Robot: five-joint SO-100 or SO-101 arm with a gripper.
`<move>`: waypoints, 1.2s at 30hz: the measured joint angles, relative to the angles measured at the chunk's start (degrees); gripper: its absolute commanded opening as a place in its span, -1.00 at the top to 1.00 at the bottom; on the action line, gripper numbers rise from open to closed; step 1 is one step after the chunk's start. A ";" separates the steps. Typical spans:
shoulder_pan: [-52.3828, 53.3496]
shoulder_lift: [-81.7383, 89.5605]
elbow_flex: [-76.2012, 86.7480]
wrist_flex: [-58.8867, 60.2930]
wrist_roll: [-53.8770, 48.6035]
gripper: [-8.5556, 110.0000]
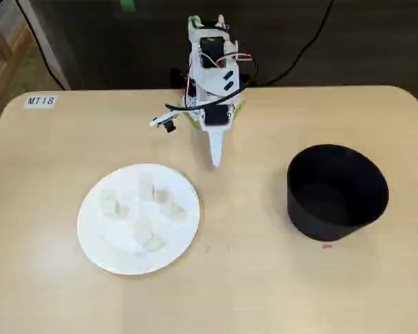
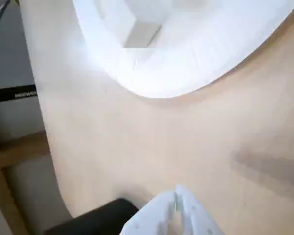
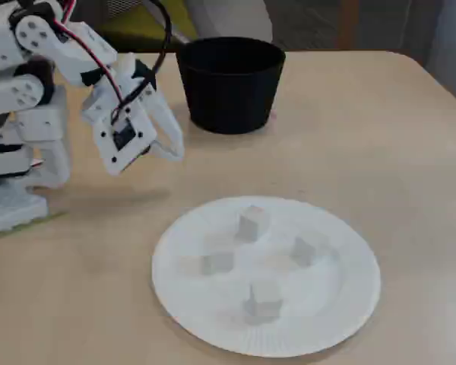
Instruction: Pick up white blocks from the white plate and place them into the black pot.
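Several white blocks lie scattered on the white plate at the table's front left in a fixed view. They also show on the plate in the other fixed view, one block near its far side. The black pot stands at the right, and behind the arm in the side fixed view. My gripper hangs shut and empty above bare table between plate and pot. It points down. In the wrist view my shut gripper is short of the plate, where one block shows.
The arm's base stands at the table's far edge with cables behind it. A label "MT18" sits at the far left corner. A small pink mark lies in front of the pot. The table's rounded edge shows in the wrist view.
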 measured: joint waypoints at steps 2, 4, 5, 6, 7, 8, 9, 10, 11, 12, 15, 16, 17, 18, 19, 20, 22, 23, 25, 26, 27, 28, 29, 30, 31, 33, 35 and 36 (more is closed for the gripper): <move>0.70 -0.62 -0.18 -1.05 0.79 0.90; 4.57 -8.26 -6.68 -2.72 2.02 0.90; 5.71 -14.68 -12.57 -2.81 2.20 0.90; 6.24 -21.18 -19.34 -2.99 2.37 0.90; 6.24 -27.16 -25.40 -3.25 2.46 0.90; 6.33 -30.15 -28.74 -3.52 2.29 0.90; 6.24 -32.17 -30.41 -3.60 2.64 0.90; 5.98 -33.40 -31.46 -3.60 2.64 0.90; 5.71 -34.10 -31.99 -3.69 2.64 0.90; 5.71 -34.72 -32.34 -3.69 2.64 0.90; 5.62 -34.89 -32.52 -3.69 2.64 0.90; 5.62 -34.98 -32.78 -3.69 2.64 0.90; 5.62 -35.16 -32.78 -3.69 2.29 0.90; 5.80 -35.16 -32.78 -3.69 1.85 0.90; 6.15 -35.16 -32.87 -3.69 1.23 0.90; 6.94 -35.16 -33.49 -3.60 0.18 0.90; 9.93 -35.16 -35.42 -2.72 -1.67 0.90; 11.78 -35.07 -36.21 -2.11 -2.81 0.90; 15.91 -35.77 -38.23 -0.79 -5.01 0.90; 18.02 -37.00 -39.55 -0.09 -6.15 0.90; 20.04 -38.50 -40.87 0.53 -7.12 0.90; 21.88 -40.17 -42.28 1.14 -8.09 0.90; 23.91 -41.92 -43.95 1.76 -8.79 0.90; 25.93 -43.59 -45.79 2.29 -9.32 0.90; 28.12 -45.26 -47.81 2.99 -9.93 0.90; 32.61 -50.01 -52.91 5.62 -11.34 0.90; 36.83 -56.69 -58.89 9.40 -13.80 0.90; 38.94 -60.82 -62.05 11.78 -15.29 0.90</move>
